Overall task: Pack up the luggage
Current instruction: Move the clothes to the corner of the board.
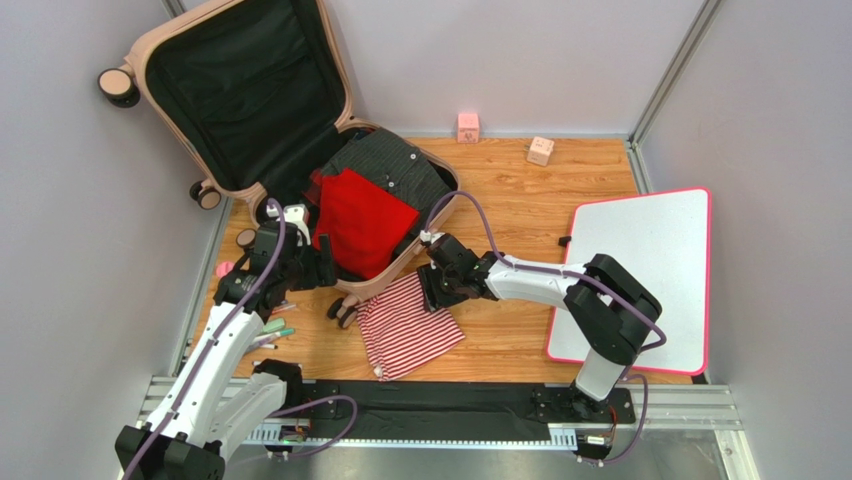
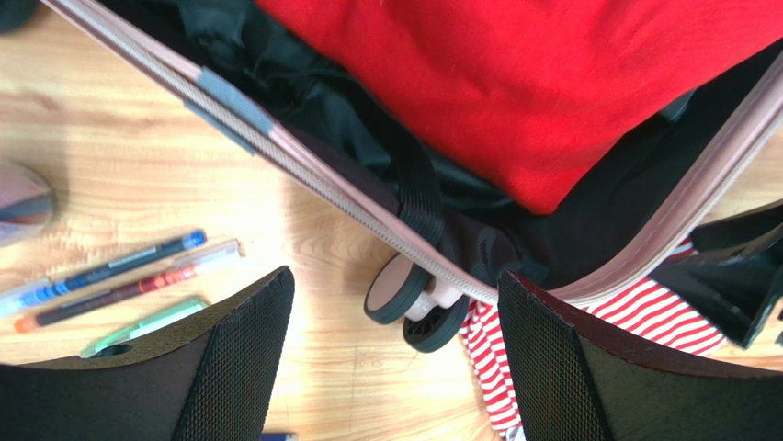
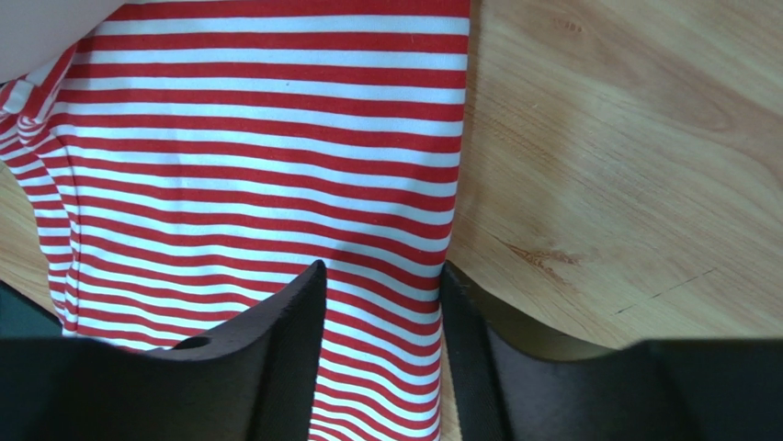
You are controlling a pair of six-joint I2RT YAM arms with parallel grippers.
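Pink-beige luggage lying open at far left of bench, red cloth and dark shirt inside. Left gripper spread wide above its near rim and a wheel. Right gripper half-closed astride far right edge of striped cloth just near of luggage; pinching or not, cannot tell.

You've got the luggage open at 11 o'clock, red garment inside. Striped cloth lies on the worktop at its 5 o'clock edge; right pincer is over that cloth's 1 o'clock corner.
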